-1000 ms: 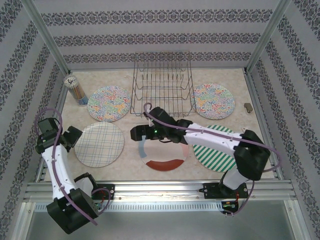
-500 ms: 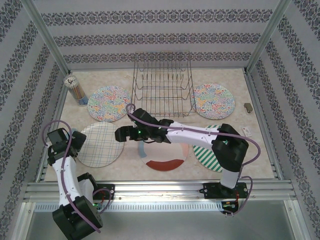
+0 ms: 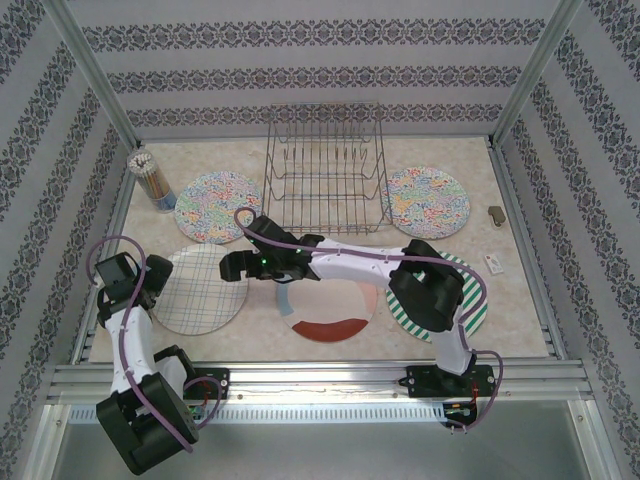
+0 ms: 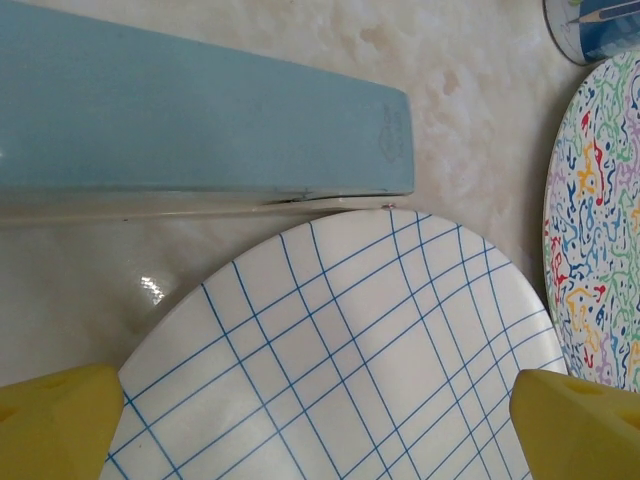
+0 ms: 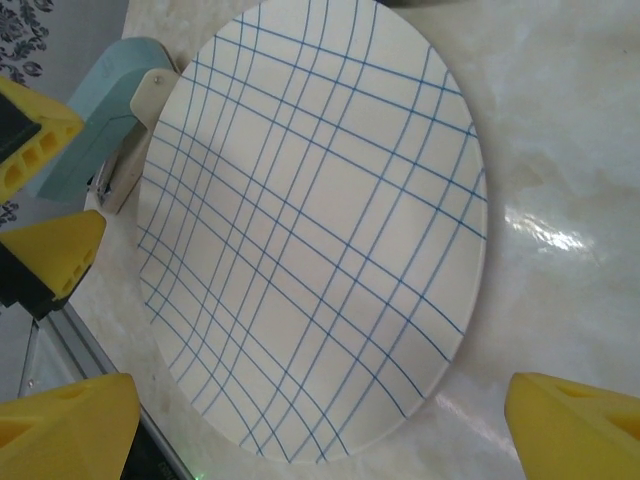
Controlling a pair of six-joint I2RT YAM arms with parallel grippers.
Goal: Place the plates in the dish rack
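Observation:
The pale checked plate [image 3: 195,295] lies flat at the front left. My left gripper [image 3: 155,278] stands open at its left edge, and its yellow fingertips [image 4: 55,420] straddle the plate [image 4: 350,350]. My right gripper [image 3: 232,265] is open over the plate's right edge, with the plate [image 5: 320,230] between its fingertips [image 5: 580,430]. Neither holds anything. The dish rack [image 3: 325,170] is at the back centre, with floral plates to its left [image 3: 218,207] and right [image 3: 425,200]. The cream plate [image 3: 335,305] and the striped plate [image 3: 472,305] lie partly under the right arm.
A light blue stapler-like object [image 4: 200,120] lies on the table against the checked plate's left edge. A cup of pencils [image 3: 150,178] stands at the back left. Two small items [image 3: 495,212] lie near the right wall. Patterned walls close in three sides.
The right arm has swung left from over the cream plate to the checked plate's right edge. The left gripper has come in to the plate's left edge.

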